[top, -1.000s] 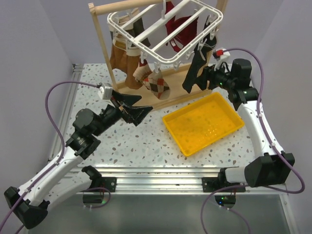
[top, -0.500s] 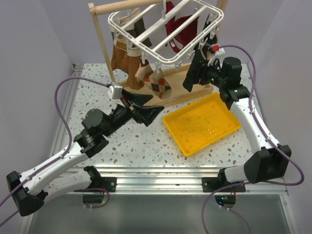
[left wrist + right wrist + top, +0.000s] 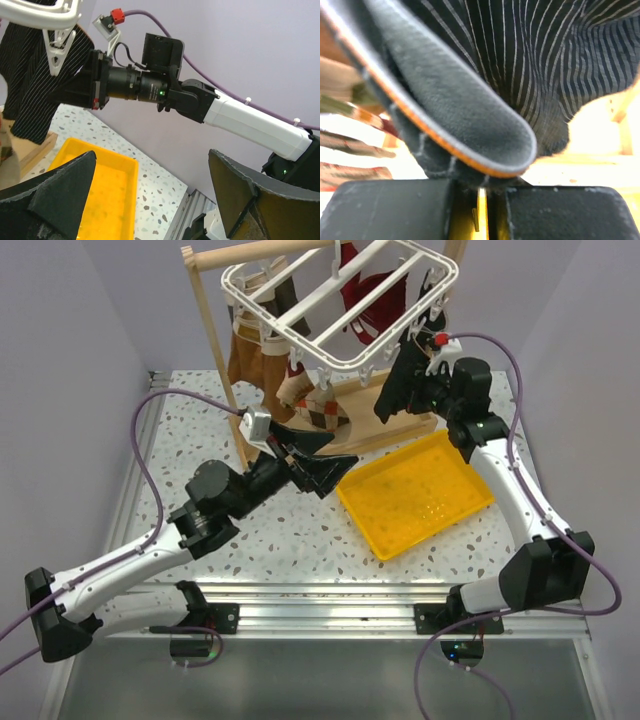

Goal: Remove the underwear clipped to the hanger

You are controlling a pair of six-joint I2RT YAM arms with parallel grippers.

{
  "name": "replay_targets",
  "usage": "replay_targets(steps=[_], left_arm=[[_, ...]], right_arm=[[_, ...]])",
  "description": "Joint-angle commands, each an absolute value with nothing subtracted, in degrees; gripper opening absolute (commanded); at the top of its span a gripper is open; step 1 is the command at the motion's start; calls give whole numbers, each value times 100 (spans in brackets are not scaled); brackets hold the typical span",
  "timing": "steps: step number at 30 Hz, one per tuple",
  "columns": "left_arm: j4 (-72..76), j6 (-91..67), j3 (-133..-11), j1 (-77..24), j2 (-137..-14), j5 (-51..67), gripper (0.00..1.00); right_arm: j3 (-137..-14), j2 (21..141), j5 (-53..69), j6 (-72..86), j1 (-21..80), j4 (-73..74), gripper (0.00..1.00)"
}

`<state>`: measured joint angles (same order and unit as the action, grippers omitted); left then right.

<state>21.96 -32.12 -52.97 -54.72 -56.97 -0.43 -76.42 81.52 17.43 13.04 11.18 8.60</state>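
The white hanger hangs from a wooden stand. A black pinstriped underwear is clipped at its right corner, and my right gripper is shut on its edge. The right wrist view shows the striped fabric pinched behind the closed fingers of the right gripper. A brown underwear hangs on the left side of the hanger. My left gripper stands open and empty over the table, left of the tray. Its own view, with the left gripper, looks at the black underwear and a clip.
A yellow tray lies on the speckled table below the right arm and shows in the left wrist view as the tray. The wooden stand also carries a red bra and argyle socks. Walls stand close on both sides.
The right gripper has shut on the black underwear. The left arm has swung forward and to the right, toward the tray, staying open.
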Motion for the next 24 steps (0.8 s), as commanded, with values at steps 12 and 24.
replay_targets(steps=[12,24], left_arm=[[2856,-3366,-7180,-5950,-7364,-896,94],[3217,-3085,-8024,-5959,-8428,-1521,89]], right_arm=[[-7963,7146,2216,-1405,1099,2671,0],[-8507,7268,2907,-1223,-43,2822,0]])
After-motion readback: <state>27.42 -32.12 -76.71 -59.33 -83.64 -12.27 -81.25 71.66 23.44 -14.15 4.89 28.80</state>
